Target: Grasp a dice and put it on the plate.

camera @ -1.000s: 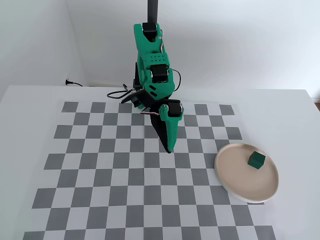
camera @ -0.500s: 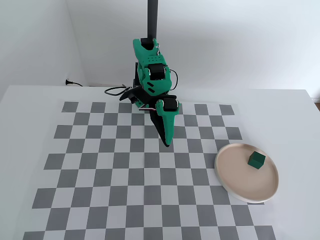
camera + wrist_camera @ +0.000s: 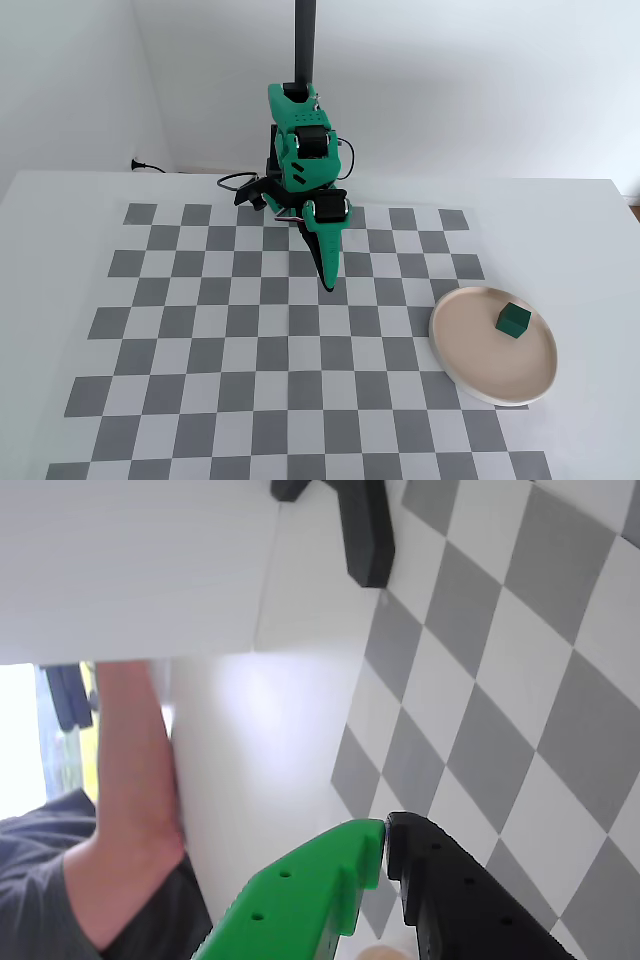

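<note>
Nothing readable here, honestly. No text, labels, logos or numbers show up in either view. The dice (image 3: pixel 514 320) has plain faces with no pips, the plate (image 3: pixel 493 345) is unmarked, and the green arm (image 3: pixel 303 150) and checkered board (image 3: pixel 250 350) carry no writing I can make out.

You see the small dark green plain-faced cube, the dice (image 3: pixel 513 321), resting flat inside the round shallow beige-pink plate with a paler whitish rim (image 3: pixel 455 362), right of the plate's centre, at the checkerboard's right edge in the fixed view.
</note>
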Controlling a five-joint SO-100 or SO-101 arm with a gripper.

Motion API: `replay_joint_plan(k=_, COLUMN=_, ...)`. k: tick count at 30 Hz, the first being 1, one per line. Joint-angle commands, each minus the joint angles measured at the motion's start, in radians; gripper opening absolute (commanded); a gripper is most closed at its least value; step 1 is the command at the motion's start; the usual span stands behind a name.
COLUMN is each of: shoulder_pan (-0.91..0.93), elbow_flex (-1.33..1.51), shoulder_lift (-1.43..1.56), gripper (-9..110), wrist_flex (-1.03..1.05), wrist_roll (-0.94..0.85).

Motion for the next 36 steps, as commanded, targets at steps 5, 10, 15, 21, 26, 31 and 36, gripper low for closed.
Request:
replay_joint_plan(k=5, shoulder_pan=0.040, elbow_flex=-0.015, shoulder_lift=0.017, gripper=-4, wrist_flex=0.117, wrist_roll=0.110)
replay_joint_plan(k=10, shoulder_pan=0.072, elbow_flex=-0.015, shoulder_lift=0.017, gripper=-4, wrist_flex=0.209, wrist_roll=0.190)
replay_joint_plan(k=15, shoulder_pan=0.120, elbow_flex=-0.015, shoulder_lift=0.017, gripper=-4, wrist_flex=0.279, wrist_roll=0.199)
replay_joint_plan(k=21, shoulder_pan=0.169, elbow_flex=-0.015, shoulder_lift=0.018, gripper=-4, wrist_flex=0.334, wrist_roll=0.186)
replay_joint_plan(k=26, shoulder_pan=0.163, elbow_flex=-0.015, shoulder_lift=0.018, gripper=-4, wrist_flex=0.360, wrist_roll=0.189)
replay_joint_plan(k=31, shoulder_pan=0.169, elbow_flex=-0.018, shoulder_lift=0.018, gripper=-4, wrist_flex=0.374, wrist_roll=0.184)
replay_joint_plan(k=36, shoulder_pan=0.169, elbow_flex=-0.020, shoulder_lift=0.018, gripper=-4, wrist_flex=0.379, wrist_roll=0.173)
